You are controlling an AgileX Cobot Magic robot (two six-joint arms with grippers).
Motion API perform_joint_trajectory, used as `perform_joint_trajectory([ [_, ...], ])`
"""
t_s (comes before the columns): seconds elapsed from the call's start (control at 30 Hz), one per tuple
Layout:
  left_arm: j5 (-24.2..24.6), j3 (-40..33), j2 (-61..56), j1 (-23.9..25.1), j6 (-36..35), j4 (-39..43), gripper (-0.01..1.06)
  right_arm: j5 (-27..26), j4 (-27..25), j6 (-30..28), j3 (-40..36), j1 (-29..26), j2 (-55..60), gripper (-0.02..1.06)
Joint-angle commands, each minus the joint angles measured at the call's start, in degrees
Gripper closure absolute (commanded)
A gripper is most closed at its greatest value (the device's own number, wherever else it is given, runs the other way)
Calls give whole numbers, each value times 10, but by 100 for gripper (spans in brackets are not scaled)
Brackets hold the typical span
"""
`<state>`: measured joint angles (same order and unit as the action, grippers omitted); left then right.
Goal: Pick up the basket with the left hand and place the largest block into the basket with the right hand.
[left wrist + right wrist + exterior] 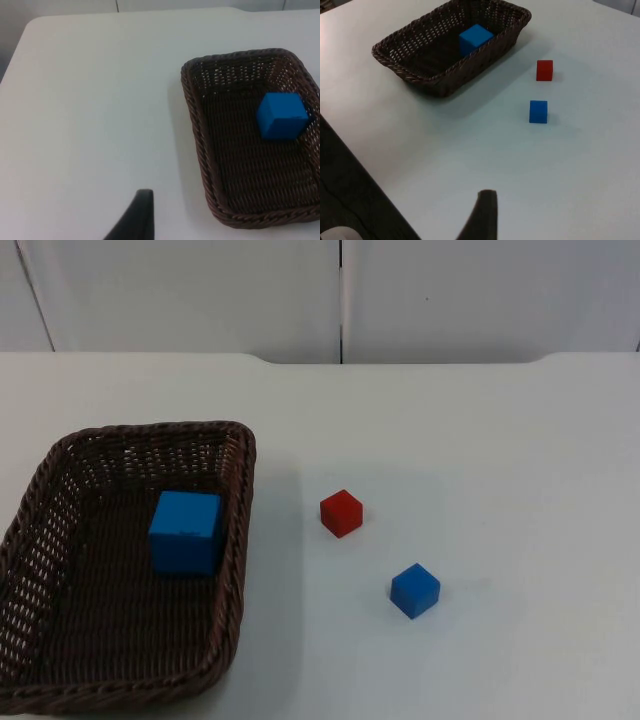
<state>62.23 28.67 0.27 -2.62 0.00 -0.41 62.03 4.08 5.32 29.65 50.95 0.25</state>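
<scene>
On the white table [480, 440], the basket [236, 540] at nine o'clock rests with the large blue block [185, 531] inside. Both grippers' openings can't be told. The task looks finished; both arms are withdrawn.

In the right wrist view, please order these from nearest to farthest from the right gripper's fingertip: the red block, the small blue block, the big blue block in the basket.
Seen from the right gripper's fingertip:
1. small blue block, on the bare table.
2. red block, just beyond it, also on the table.
3. big blue block, inside the basket, farthest away.
</scene>
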Motion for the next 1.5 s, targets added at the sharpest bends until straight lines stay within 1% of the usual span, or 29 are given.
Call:
perform_joint_trajectory([
  [0.0, -6, -2, -3, -1, 0, -4, 0, -1, -2, -4, -1, 1, -2, 17],
  [0.03, -6, -2, -3, -1, 0, -4, 0, -1, -2, -4, -1, 1, -2, 17],
  [0.1, -6, -2, -3, -1, 0, -4, 0, -1, -2, -4, -1, 1, -2, 3],
  [0.13, -6, -2, -3, -1, 0, -4, 0, -1, -2, -4, -1, 1, -2, -1],
  [1.33, -6, -2, -3, -1, 0, -3, 0, -2, -2, -2, -1, 1, -2, -1],
  [1.47, -6, -2, -3, -1, 0, -3, 0, -2, -2, -2, -1, -8, -2, -1],
])
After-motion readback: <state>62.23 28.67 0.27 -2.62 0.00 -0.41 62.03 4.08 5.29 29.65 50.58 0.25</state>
